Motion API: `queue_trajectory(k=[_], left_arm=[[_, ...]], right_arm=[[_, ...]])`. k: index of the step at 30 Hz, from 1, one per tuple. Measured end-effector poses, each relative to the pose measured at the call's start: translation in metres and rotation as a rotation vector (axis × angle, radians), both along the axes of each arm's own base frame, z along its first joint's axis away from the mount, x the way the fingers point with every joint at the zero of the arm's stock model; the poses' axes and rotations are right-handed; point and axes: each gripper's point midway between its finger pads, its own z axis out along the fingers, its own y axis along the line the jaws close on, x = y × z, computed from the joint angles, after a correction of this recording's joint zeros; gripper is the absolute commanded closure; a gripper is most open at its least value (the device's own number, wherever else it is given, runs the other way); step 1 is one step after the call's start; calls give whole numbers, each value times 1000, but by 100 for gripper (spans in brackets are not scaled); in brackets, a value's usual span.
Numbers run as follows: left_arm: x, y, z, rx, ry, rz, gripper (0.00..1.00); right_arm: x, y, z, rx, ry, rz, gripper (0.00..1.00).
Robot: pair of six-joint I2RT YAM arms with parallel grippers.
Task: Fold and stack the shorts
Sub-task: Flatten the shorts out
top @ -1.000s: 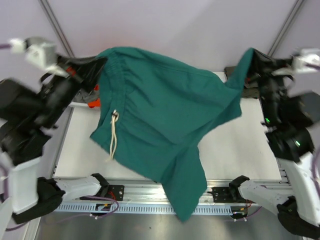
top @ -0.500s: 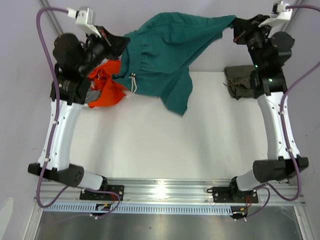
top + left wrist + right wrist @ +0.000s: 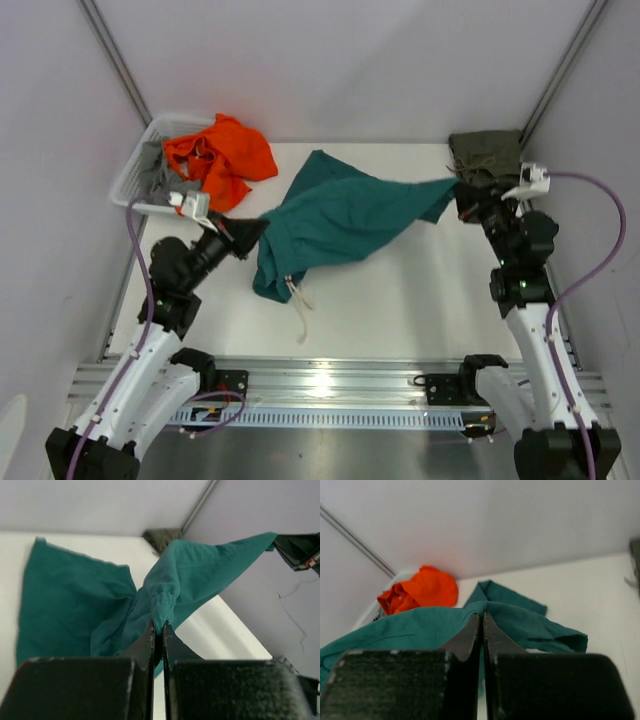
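Here, nearest the table's point(image 3: 420, 300) near edge, the off-white cord point(image 3: 298, 302) is trailing down from the waistband onto the bare surface. Just behind it, toward the left edge, the left gripper point(image 3: 250, 232) is pinching a bunched bit of the teal shorts point(image 3: 340, 215). In its wrist view the fingers are pressing tight together with a gathered fold of hem sticking out past the tips. The teal shorts are hanging between the two arms across the middle of the surface, twisted and creased. Their lower part is sagging onto the surface and one flap is lying flat toward the far edge. Further back, by the right edge, the right gripper point(image 3: 462, 193) is clamping the opposite corner, jaws pressed shut on the cloth, and that corner is being held taut and slightly raised.

The olive shorts point(image 3: 486, 155) are sitting in a neat folded bundle at the far right corner, just behind the right gripper. At the far left corner an orange cloth point(image 3: 222, 152) is spilling out of a white basket point(image 3: 133, 178).

By the look of it, the arms are spreading the teal pair flat, and no fold is made yet. The next move is likely asking both arms to draw apart to pull out the twist. They would then lower their corners together so the cloth lands smooth before either lets go.
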Motion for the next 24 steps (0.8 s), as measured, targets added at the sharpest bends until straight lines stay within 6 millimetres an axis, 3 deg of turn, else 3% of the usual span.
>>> queue_trajectory(k=[2,5,7,11,14,17,20,24], left_arm=[[-13,2,-42,-24,50,-1,99],[-36,-1,-87,-46,80,-32,99],[-59,-12,-97,-54,44,-100,99],[-111,-32,-88,-86,-128,-269,99],[-138,-38,-89,-115,-222,-364,99],[-151,-45,-94,-125,-223,-426,97],[-165,-53,-94,-127,-229,-491,89],[-190,-60,-81,-155,-303,-592,87]], right_arm=[[-23,-1,-34,9,56,-7,100],[-65,-10,-63,23,60,-54,100],[-92,-18,-68,33,21,-99,100],[-135,-41,-72,62,-48,-218,100],[-137,-55,-83,61,1,-298,100],[-125,-64,-120,48,137,-354,100],[-119,-73,-156,33,257,-412,100],[-118,-92,-175,32,306,-521,100]])
